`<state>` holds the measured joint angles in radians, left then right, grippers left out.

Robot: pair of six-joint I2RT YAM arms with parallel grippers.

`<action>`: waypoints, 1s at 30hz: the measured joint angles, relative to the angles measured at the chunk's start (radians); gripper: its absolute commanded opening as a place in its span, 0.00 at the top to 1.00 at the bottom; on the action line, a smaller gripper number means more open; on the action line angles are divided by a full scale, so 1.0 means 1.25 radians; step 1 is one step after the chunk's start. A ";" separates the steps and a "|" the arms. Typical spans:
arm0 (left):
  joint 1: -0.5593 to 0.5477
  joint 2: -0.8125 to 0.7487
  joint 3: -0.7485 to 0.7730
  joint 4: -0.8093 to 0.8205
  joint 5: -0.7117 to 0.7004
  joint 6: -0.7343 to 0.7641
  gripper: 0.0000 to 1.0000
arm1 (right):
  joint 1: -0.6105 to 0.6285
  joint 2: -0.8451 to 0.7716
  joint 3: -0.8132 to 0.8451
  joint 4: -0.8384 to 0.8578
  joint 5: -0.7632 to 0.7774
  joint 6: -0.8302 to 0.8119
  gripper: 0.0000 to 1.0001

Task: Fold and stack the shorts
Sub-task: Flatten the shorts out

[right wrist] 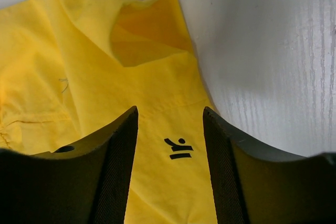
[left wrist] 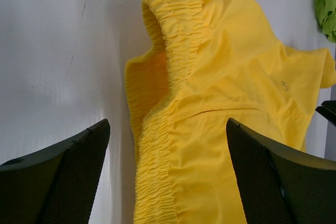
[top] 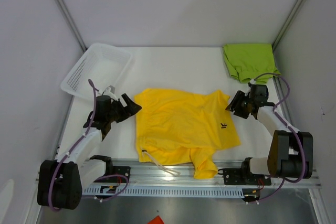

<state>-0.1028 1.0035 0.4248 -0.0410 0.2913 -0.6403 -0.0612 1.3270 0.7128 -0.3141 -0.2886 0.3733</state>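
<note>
The light, limp yellow shorts (top: 184,129), lying spread between the arms with the green shorts (top: 248,61) at the far right, are being flanked by the open, empty left gripper (top: 132,108) and right gripper (top: 231,106), and are being judged best pinched at the waistband (left wrist: 157,145) and hem edges.

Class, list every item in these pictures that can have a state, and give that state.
Bright yellow fabric shorts: unfolded, spread flat.
Lime green fabric shorts: folded, lying at the far right corner.
White mesh plastic basket: upright, looks empty.
Left gripper: open, at the yellow shorts' left edge.
Right gripper: open, over the yellow shorts' right edge.
</note>
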 measured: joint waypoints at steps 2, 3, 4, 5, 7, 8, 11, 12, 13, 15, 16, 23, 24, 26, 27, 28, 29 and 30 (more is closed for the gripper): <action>0.000 0.004 -0.007 0.016 0.000 -0.004 0.09 | 0.000 0.016 -0.004 0.015 0.012 0.006 0.47; 0.000 0.007 -0.008 0.023 0.000 -0.005 0.09 | 0.000 0.027 -0.007 0.023 0.017 0.009 0.47; 0.000 0.010 -0.009 0.028 0.000 -0.005 0.10 | 0.000 0.038 -0.011 0.031 0.021 0.013 0.48; 0.000 0.015 -0.009 0.034 0.000 -0.005 0.10 | 0.000 0.049 -0.015 0.039 0.025 0.016 0.48; 0.000 0.027 -0.009 0.045 0.000 -0.005 0.11 | 0.000 0.072 -0.023 0.051 0.030 0.019 0.49; 0.000 0.033 -0.009 0.050 -0.001 -0.005 0.11 | 0.000 0.084 -0.026 0.055 0.031 0.022 0.49; 0.000 0.050 -0.009 0.058 0.000 -0.005 0.14 | 0.000 0.099 -0.030 0.079 0.035 0.030 0.51; 0.000 0.054 -0.010 0.062 0.000 -0.005 0.14 | 0.000 0.102 -0.031 0.085 0.035 0.031 0.52; 0.000 0.056 -0.011 0.067 0.000 -0.005 0.14 | 0.000 0.105 -0.031 0.092 0.035 0.033 0.54; 0.000 0.058 -0.014 0.071 0.000 -0.005 0.16 | 0.002 0.109 -0.031 0.103 0.035 0.035 0.55; 0.000 0.058 -0.015 0.073 0.000 -0.005 0.16 | 0.003 0.110 -0.033 0.107 0.035 0.036 0.57; 0.000 0.061 -0.015 0.087 0.001 -0.005 0.18 | 0.020 0.110 -0.039 0.118 0.036 0.038 0.53; 0.000 0.061 -0.015 0.087 0.001 -0.005 0.18 | 0.023 0.110 -0.039 0.118 0.036 0.038 0.43; 0.000 0.062 -0.015 0.089 0.001 -0.005 0.18 | 0.034 0.108 -0.033 0.118 0.038 0.043 0.42; 0.000 0.062 -0.015 0.089 0.001 -0.005 0.18 | 0.039 0.108 -0.031 0.116 0.043 0.042 0.43; 0.000 0.062 -0.016 0.091 0.001 -0.005 0.18 | 0.043 0.108 -0.030 0.114 0.046 0.042 0.44; 0.000 0.062 -0.016 0.092 0.001 -0.005 0.19 | 0.045 0.107 -0.030 0.110 0.049 0.042 0.44; 0.000 0.062 -0.016 0.094 0.002 -0.005 0.18 | 0.045 0.107 -0.029 0.106 0.052 0.043 0.46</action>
<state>-0.1028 1.0813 0.4053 0.0765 0.2932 -0.6468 -0.0048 1.4601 0.6762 -0.1822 -0.2234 0.4267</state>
